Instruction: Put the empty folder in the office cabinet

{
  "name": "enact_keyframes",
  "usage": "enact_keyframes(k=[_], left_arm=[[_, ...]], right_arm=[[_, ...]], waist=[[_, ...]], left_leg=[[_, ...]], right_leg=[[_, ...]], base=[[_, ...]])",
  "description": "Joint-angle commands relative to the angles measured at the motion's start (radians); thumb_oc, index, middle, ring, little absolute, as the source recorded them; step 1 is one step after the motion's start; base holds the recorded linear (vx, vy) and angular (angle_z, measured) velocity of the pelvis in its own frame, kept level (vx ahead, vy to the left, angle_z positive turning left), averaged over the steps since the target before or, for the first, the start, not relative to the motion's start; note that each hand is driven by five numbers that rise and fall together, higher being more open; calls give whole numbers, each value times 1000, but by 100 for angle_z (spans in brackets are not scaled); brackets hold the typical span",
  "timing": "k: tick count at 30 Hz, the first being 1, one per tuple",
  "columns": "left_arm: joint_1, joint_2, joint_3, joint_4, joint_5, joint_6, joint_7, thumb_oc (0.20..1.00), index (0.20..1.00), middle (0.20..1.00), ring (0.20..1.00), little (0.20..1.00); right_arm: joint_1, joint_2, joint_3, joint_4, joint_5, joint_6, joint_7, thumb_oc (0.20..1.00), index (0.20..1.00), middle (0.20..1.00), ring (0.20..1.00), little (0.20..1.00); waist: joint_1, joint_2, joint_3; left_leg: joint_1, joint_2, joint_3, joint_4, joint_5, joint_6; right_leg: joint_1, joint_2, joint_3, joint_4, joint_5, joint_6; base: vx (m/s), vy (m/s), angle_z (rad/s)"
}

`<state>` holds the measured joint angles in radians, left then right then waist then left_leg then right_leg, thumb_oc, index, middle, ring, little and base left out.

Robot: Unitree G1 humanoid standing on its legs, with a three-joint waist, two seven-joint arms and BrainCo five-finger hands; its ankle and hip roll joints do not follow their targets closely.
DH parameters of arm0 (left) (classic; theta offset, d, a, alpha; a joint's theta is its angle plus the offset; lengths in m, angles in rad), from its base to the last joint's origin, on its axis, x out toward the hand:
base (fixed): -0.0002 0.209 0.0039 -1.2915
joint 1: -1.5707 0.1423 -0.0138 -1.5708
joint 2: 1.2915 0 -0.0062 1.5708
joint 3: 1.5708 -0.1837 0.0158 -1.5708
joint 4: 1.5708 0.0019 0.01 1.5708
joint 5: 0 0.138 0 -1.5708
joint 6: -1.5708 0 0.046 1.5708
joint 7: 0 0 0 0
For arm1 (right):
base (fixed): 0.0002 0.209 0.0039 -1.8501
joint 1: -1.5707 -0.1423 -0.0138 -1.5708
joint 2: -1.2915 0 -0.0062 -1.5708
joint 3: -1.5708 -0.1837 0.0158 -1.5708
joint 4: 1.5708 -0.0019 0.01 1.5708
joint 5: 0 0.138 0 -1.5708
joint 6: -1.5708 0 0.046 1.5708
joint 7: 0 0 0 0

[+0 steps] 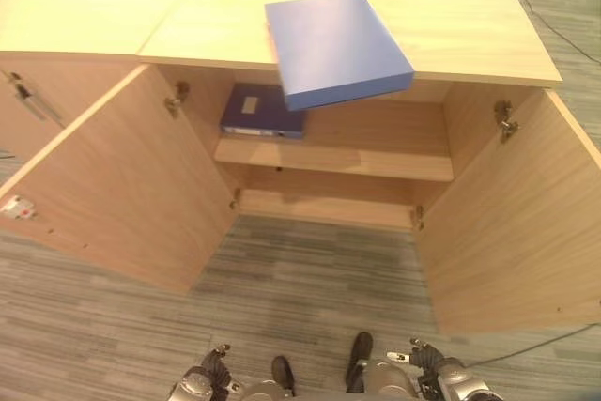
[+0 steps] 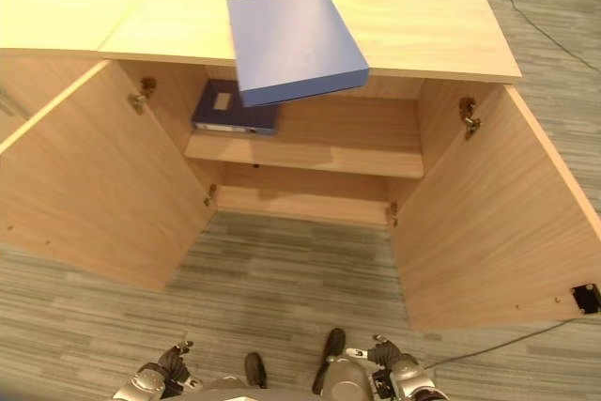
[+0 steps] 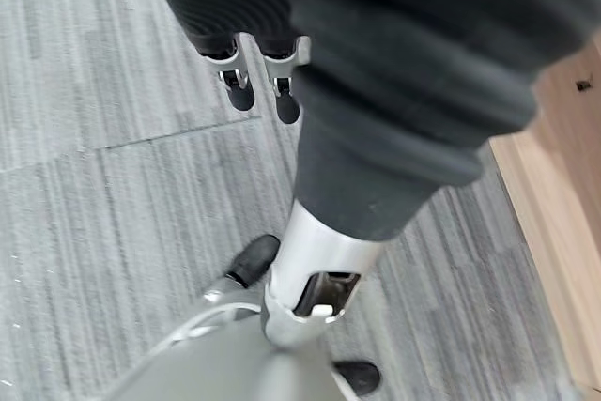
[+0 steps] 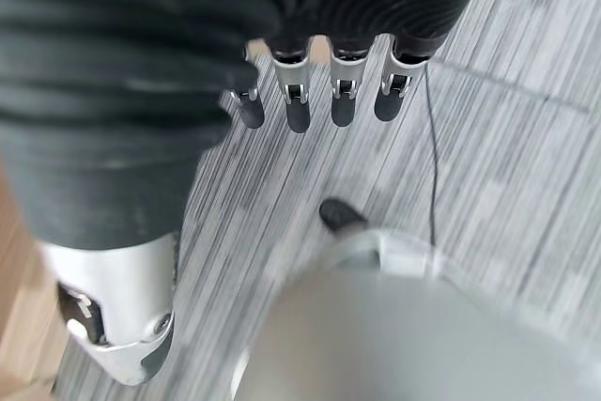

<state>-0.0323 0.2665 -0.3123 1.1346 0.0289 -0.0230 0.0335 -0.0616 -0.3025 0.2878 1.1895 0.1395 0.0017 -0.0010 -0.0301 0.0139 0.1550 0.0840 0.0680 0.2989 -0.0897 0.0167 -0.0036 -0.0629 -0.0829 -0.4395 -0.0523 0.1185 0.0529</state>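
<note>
The grey striped floor [image 1: 300,279] lies before the open wooden cabinet [image 1: 329,161]. Left hand [image 3: 252,82] hangs with straight fingers, holding nothing. The blue folder [image 1: 333,44] lies on top, one corner sticking out; it looks light and stiff, so grab that corner. Right hand [image 4: 319,91] hangs loose too.

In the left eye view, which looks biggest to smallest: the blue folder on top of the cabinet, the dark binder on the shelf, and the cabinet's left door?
1. Left door, by far.
2. Blue folder.
3. Dark binder, though the folder hides part of it.
</note>
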Motion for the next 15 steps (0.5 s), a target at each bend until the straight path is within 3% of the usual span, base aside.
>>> enact_keyframes(k=[1,3,5,6,7,8,9,10,13,14,15], left_arm=[[-13,-29,20,52,24,0,6,1000,1000,1000,1000,1000],[-6,-34,26,58,17,2,9,1000,1000,1000,1000,1000],[-6,-35,35,63,7,2,18,1000,1000,1000,1000,1000],[-3,-28,43,50,-7,5,32,1000,1000,1000,1000,1000],[-3,-28,44,49,-8,6,32,1000,1000,1000,1000,1000],[-6,-20,49,17,-23,6,46,1000,1000,1000,1000,1000],[-6,-20,49,16,-24,7,46,1000,1000,1000,1000,1000],[-12,-20,60,-7,-61,7,61,1000,1000,1000,1000,1000],[-3,-26,70,-18,-85,1,64,1000,1000,1000,1000,1000],[2,-25,72,-30,-91,-1,62,1000,1000,1000,1000,1000],[8,-21,70,-48,-102,-4,55,1000,1000,1000,1000,1000]], right_arm=[[-4,14,-48,86,97,-14,-8,1000,1000,1000,1000,1000],[2,15,-54,97,112,-16,-6,1000,1000,1000,1000,1000],[-6,16,-52,100,117,-17,-8,1000,1000,1000,1000,1000],[-14,11,-28,98,93,-10,-11,1000,1000,1000,1000,1000],[-15,12,-28,98,93,-10,-11,1000,1000,1000,1000,1000],[-23,5,-9,94,75,-6,-19,1000,1000,1000,1000,1000],[-24,6,-9,94,75,-6,-19,1000,1000,1000,1000,1000],[-37,-4,-11,93,84,-1,-27,1000,1000,1000,1000,1000],[-31,-4,-9,104,75,3,-29,1000,1000,1000,1000,1000],[-27,-3,-5,107,68,3,-27,1000,1000,1000,1000,1000],[-19,-10,7,103,50,-1,-28,1000,1000,1000,1000,1000]], waist=[[-1,-4,-22],[-1,-11,-23],[1,-28,-18],[16,-51,0],[13,-47,-1],[45,-65,34],[41,-61,34],[65,-75,53],[81,-82,53],[92,-86,53],[110,-82,46]], left_leg=[[91,-77,-37,6,-143,-8],[87,-51,-17,82,-174,-22],[53,3,8,243,-186,-54],[-26,71,5,500,-131,-70],[-38,80,0,520,-138,-74],[-141,115,-45,777,-50,-82],[-152,123,-54,792,-54,-86],[-249,144,-83,881,-22,-76],[-300,120,-113,762,-52,-52],[-301,101,-133,676,-59,-47],[-298,67,-189,466,-55,-54]], right_leg=[[-55,8,-7,-19,46,91],[-28,20,9,-23,33,82],[6,33,20,-18,8,60],[47,49,28,-11,-27,19],[45,54,25,-11,-29,16],[89,73,27,-18,-60,-26],[88,80,22,-19,-61,-29],[122,95,28,-35,-87,-40],[137,70,43,-35,-91,-24],[141,54,59,-35,-85,-12],[140,37,81,-35,-87,7]], base=[[317,-158,-27],[235,-165,-26],[243,-294,-11],[169,-296,-14],[187,-420,-20],[70,-225,-36],[134,-350,-33],[90,-132,-37],[130,57,-10],[162,223,-3],[155,295,-12]])
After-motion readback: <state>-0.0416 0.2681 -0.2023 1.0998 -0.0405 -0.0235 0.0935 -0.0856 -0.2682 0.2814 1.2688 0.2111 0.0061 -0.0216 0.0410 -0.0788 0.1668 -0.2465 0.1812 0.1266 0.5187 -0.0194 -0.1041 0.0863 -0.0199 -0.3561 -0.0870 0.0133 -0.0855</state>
